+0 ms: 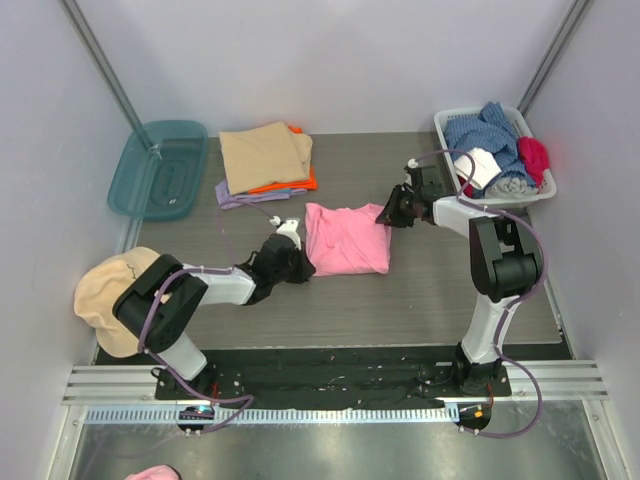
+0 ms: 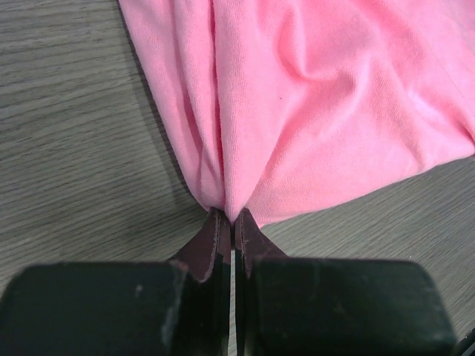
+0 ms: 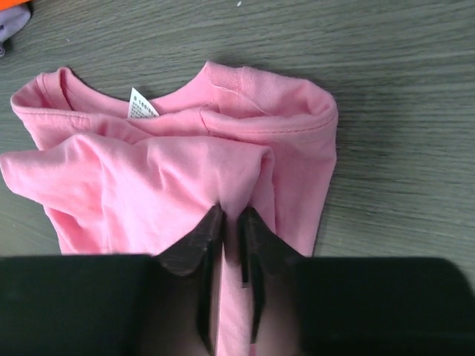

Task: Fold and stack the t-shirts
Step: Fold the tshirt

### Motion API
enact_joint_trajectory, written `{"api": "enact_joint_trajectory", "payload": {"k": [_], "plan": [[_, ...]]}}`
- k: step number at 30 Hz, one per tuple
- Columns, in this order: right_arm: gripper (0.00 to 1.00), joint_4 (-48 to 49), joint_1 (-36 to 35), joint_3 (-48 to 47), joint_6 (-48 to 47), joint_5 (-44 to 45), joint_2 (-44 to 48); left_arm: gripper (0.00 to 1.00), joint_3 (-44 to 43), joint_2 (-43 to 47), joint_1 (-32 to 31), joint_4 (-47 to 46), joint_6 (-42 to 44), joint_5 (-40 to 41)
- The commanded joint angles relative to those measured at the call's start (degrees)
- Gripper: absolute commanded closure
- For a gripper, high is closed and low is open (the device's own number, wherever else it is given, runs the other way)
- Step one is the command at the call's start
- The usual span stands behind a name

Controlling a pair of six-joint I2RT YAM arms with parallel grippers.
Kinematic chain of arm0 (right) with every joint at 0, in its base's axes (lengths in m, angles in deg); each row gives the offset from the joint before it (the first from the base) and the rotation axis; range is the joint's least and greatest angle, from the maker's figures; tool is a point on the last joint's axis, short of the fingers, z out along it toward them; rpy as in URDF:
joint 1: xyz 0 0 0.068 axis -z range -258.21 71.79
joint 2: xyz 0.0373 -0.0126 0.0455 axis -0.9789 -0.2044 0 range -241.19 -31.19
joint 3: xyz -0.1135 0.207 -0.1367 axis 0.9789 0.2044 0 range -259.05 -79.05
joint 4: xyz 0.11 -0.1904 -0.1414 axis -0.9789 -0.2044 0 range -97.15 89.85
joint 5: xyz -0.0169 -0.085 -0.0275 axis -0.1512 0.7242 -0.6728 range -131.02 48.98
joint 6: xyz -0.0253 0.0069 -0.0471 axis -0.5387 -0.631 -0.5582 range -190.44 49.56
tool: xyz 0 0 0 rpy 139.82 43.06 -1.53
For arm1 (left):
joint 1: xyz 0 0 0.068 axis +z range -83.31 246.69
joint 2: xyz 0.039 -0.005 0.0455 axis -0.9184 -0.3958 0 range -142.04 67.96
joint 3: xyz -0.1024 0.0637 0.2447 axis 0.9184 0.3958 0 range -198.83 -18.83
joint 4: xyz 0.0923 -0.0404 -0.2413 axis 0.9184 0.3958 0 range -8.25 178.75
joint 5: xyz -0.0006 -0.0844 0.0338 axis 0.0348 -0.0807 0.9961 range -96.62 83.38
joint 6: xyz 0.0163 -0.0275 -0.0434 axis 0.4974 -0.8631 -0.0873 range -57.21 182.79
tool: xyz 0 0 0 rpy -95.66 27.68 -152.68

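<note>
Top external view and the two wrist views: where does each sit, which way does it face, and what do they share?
Top external: above and behind the bases, looking down at the table; both arms show.
Left wrist: on the left arm, facing the pink t-shirt; its fingers pinch the shirt's edge.
Right wrist: on the right arm, facing the collar; its fingers pinch a fold.
Shared: all see the pink t-shirt.

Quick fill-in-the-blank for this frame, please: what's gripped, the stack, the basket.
The t-shirt pinched by the left gripper and right gripper is ____.
The top shirt of the folded stack is ____.
The laundry basket sits at the far ____ of the top view.
Missing: pink; tan; right.
</note>
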Motion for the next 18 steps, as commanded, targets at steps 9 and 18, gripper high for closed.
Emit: {"api": "enact_joint_trajectory", "payload": {"k": [9,18], "plan": [[0.97,2.41,0.88,-4.98,-0.28,-0.35,-2.21,1.0,5.1,4.13,1.65,5.16,1.25,1.9],[0.98,2.23,1.93,-7.79,-0.72,-0.35,-4.32,1.0,6.07,6.59,2.27,6.83,2.13,1.81]]}}
